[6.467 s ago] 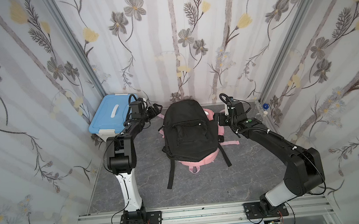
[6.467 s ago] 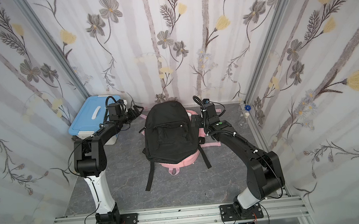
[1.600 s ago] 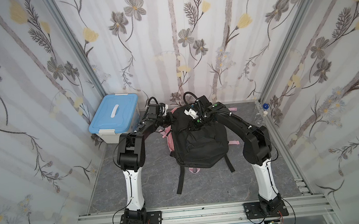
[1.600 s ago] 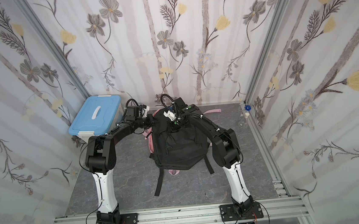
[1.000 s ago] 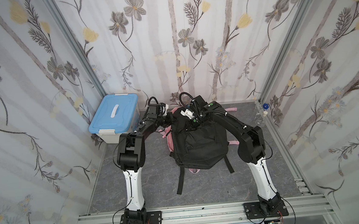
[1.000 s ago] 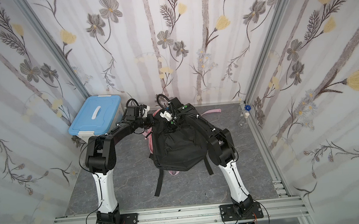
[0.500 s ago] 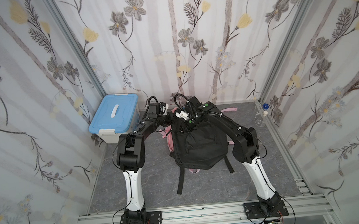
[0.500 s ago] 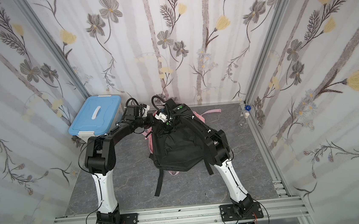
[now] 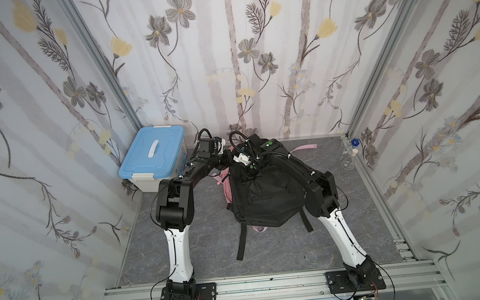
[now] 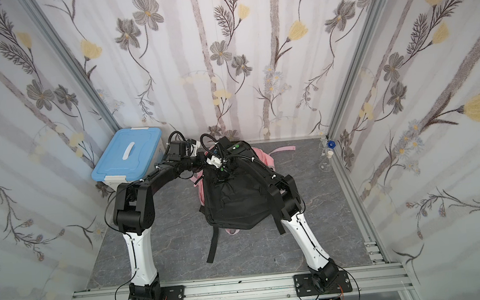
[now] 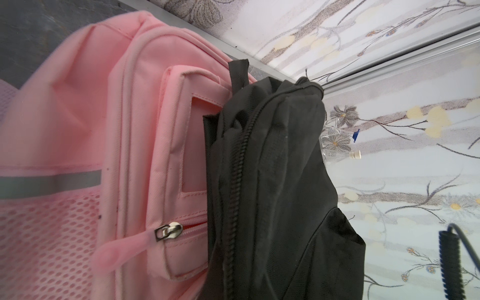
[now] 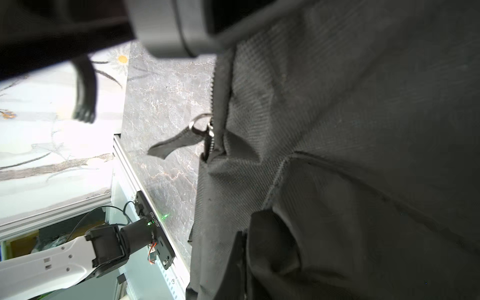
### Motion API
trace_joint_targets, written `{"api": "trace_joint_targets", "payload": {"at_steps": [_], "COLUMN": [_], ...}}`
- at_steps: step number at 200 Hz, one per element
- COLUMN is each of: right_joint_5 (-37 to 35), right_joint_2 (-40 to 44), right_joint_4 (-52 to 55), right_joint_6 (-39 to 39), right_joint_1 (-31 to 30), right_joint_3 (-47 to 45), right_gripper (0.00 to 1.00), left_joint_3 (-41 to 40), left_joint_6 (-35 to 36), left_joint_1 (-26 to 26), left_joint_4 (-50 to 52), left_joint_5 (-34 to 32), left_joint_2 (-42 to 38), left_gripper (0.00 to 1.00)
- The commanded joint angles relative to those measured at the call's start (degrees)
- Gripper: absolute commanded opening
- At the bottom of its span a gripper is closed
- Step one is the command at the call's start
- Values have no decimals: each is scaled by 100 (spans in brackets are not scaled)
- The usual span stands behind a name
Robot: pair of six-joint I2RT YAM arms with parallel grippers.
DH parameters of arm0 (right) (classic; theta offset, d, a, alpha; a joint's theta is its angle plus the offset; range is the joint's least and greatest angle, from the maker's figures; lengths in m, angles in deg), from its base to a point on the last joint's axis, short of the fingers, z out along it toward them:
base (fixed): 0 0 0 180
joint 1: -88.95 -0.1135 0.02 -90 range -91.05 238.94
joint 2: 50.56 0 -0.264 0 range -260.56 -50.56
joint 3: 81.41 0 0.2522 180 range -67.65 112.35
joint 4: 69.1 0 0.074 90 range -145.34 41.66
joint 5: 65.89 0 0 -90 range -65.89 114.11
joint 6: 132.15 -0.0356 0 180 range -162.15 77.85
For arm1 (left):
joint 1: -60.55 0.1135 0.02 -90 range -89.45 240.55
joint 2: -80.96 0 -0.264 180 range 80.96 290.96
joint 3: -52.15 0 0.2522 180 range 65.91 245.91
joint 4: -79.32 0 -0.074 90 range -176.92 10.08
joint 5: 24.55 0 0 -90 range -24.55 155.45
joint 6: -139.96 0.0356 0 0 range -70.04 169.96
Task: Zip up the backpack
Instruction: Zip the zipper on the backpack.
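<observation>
Both my arms have swung in from the flanks of the black backpack (image 9: 266, 198) to its far end. That bag lay flat before. It is now bunched into a peak and shifted toward my right, baring a strip of the pink backpack (image 9: 226, 187) beneath it.

My right claw (image 9: 250, 174) is clamped on the black fabric at the peak. The right wrist view shows the cloth hanging from it, with a black zip pull (image 12: 176, 145) dangling free. My left claw (image 9: 227, 158) is closed too, just beside that end of the bag, but no view shows whether it has anything between its tips.

The pink backpack lies on the grey floor (image 9: 205, 242) near the back wall, mostly covered. The left wrist view shows its bare side: a silver strip (image 11: 52, 181), mesh, and a front pocket whose metal slider (image 11: 168, 231) carries a pink pull tab (image 11: 122, 249). The zip line runs from the slider under the black cloth, so I cannot tell how much of it is open.

I judge the step in hand to be closing the black bag's zip. To do it well, I should:
- leave the black bag where it lies;
- draw its zip closed;
- stop at the end of the teeth.

I should draw the slider along the teeth while my other claw holds the fabric taut.
</observation>
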Motion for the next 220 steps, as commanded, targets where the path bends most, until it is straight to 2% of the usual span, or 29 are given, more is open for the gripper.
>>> {"api": "trace_joint_targets", "payload": {"at_steps": [1, 53, 99, 109, 120, 124, 130, 136, 151, 171, 194, 206, 220], "right_joint_5": [136, 733, 97, 21, -68, -58, -13, 0, 61, 161, 162, -74, -803], "right_joint_2": [-203, -251, -495, -440, -242, -146, 16, 194, 624, 1070, 1547, 1720, 1813], "right_joint_4": [81, -584, -325, -165, -107, -115, -148, -224, -372, -401, -525, -598, -551], "right_joint_6": [41, -273, -224, -117, 27, 98, 202, 306, 446, 482, 445, 349, 325], "right_joint_1": [-80, -108, 88, 139, 185, 196, 203, 214, 278, 463, 687, 828, 951], "right_joint_3": [188, 397, 392, 330, 131, 47, -85, -241, -541, -729, -1026, -1150, -1224], "right_gripper": [0, 0, 0, 19, 28, 32, 38, 48, 56, 60, 61, 61, 60], "left_joint_3": [28, 28, 77, 128, 125, 125, 118, 116, -57, -93, -154, -286, -672], "left_joint_6": [-110, -91, -24, -34, -31, -33, -14, 17, 96, 261, 513, 585, 541], "left_joint_1": [-30, -65, -73, -73, -73, -73, -72, -74, -69, -69, -71, -70, -69], "left_joint_4": [-217, -196, -99, -58, -47, -40, -10, 29, 17, 299, 699, 871, 851], "left_joint_5": [130, 129, 18, 20, -5, -29, -72, -128, -483, -925, -1536, -1823, -2011], "left_joint_2": [-53, -51, 11, 53, 64, 60, 49, 32, -143, -383, -722, -951, -1345], "left_gripper": [0, 0, 0, 0, 0, 7, 23, 37, 55, 65, 70, 71, 72]}}
